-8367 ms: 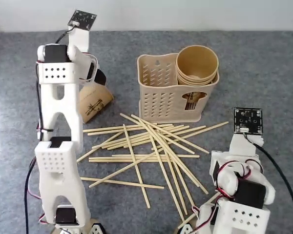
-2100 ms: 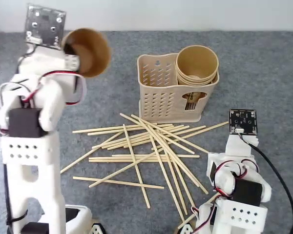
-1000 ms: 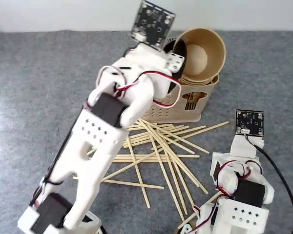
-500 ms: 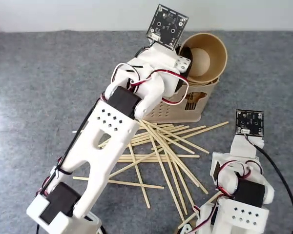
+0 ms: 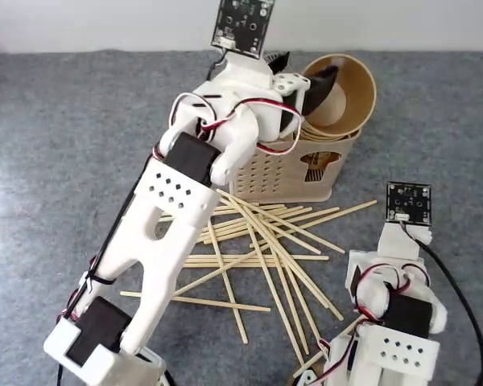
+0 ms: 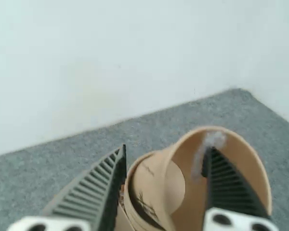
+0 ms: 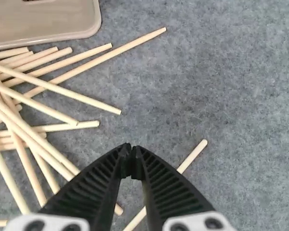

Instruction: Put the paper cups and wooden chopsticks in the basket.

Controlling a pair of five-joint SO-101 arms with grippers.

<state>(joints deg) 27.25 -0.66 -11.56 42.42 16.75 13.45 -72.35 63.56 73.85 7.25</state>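
Left gripper point(image 6: 166, 150) newly released, jaws straddling rim of tilted paper cup point(image 6: 250, 166) atop others in basket point(image 5: 266, 173); right gripper point(image 7: 131, 161) clenched.

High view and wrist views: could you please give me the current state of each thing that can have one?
Left gripper: open, fingers straddling the top cup's wall.
Top cup: tilted, resting in the cup stack, not seated level.
Cup stack: nested, standing in the basket.
Basket: upright.
Chopsticks: lying loose and crossed, outside the basket.
Right gripper: shut, empty, above the chopsticks.
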